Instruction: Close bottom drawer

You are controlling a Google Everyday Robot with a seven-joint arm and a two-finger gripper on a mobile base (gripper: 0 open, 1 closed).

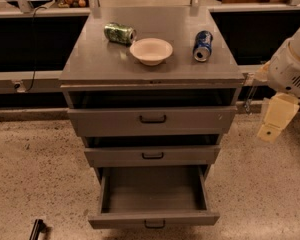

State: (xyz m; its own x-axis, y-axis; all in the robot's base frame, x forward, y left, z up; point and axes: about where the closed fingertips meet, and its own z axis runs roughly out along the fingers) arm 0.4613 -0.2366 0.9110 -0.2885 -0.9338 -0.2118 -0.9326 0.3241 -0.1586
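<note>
The bottom drawer of the grey metal cabinet is pulled far out, and its inside looks empty. Its small black bar handle shows at the lower edge of the view. The middle drawer and the top drawer above it each stand slightly out. My gripper hangs from the white arm at the right. It is beside the cabinet at about the top drawer's height, well above and to the right of the bottom drawer and touching nothing.
On the cabinet top lie a green can on its side, a white bowl and a blue can. A dark counter front runs behind. A black object lies on the speckled floor at bottom left.
</note>
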